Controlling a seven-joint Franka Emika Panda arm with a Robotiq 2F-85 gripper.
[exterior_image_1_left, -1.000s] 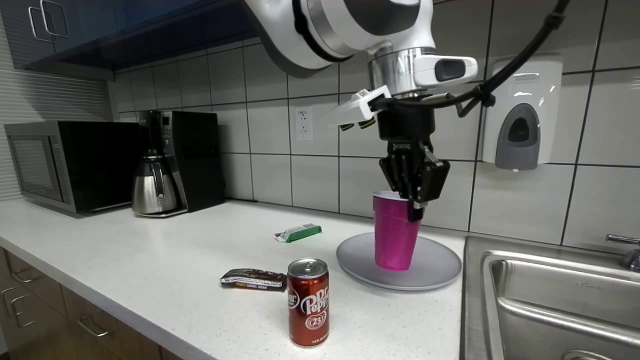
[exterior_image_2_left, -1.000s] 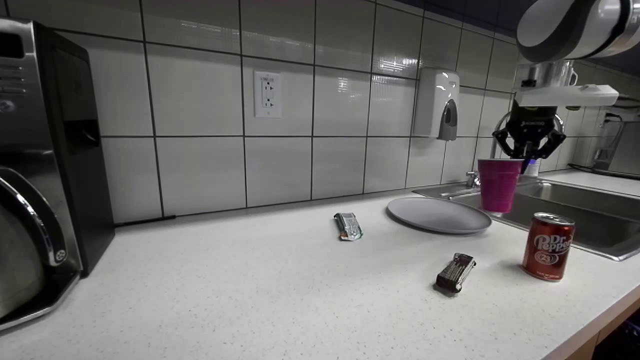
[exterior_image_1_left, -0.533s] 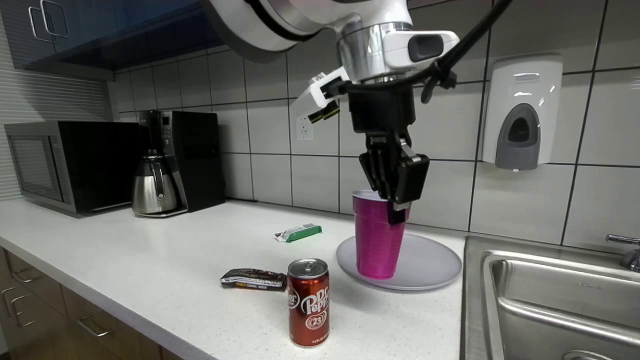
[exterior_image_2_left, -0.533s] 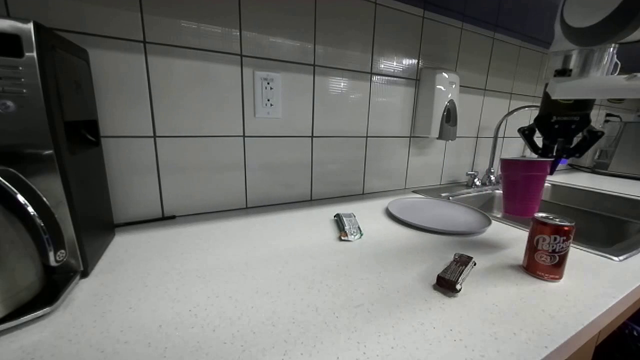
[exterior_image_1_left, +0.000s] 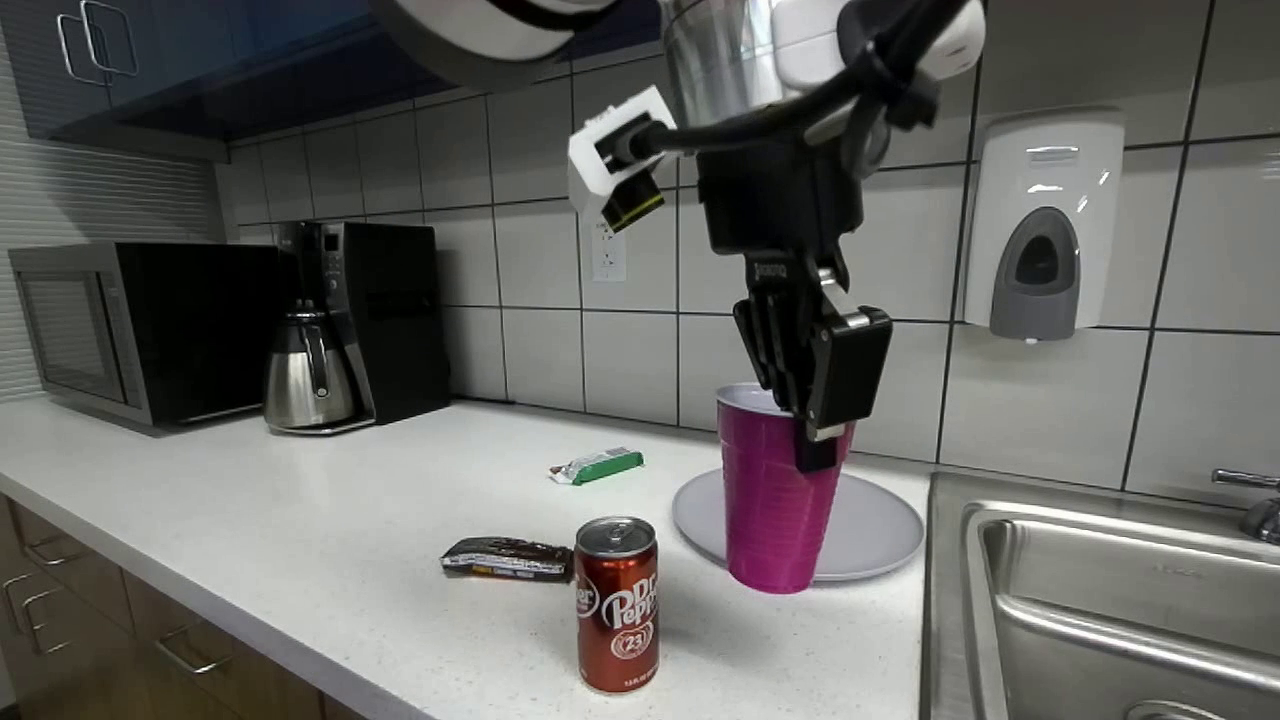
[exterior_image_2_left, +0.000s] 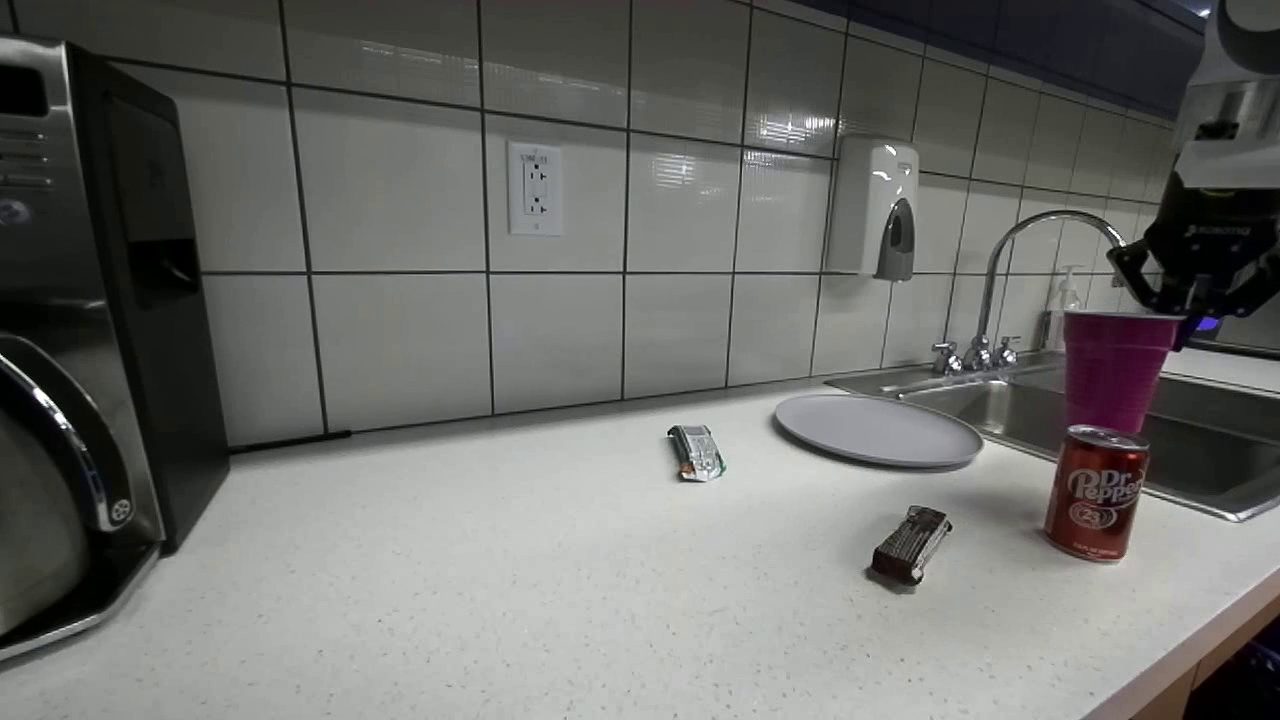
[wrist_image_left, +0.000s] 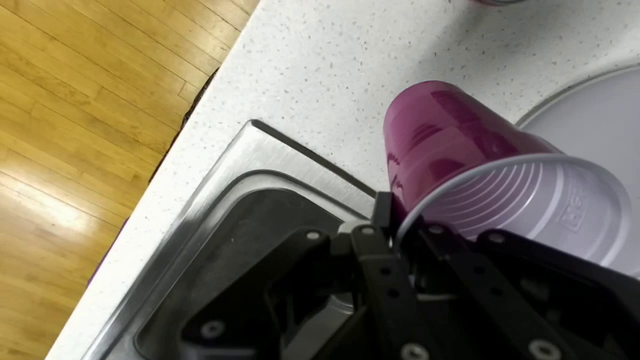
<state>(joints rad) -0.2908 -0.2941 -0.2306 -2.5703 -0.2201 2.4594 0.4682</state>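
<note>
The red can (exterior_image_1_left: 618, 608) reads "Dr Pepper" and "23", the claw (exterior_image_1_left: 805, 430) faintly "Robotiq"

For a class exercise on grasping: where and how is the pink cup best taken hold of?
Likely best by the rim of the pink cup, coming from above, one jaw inside and one outside: it opens upward and the rim looks thin enough to pinch. The gripper holds it this way.
</note>
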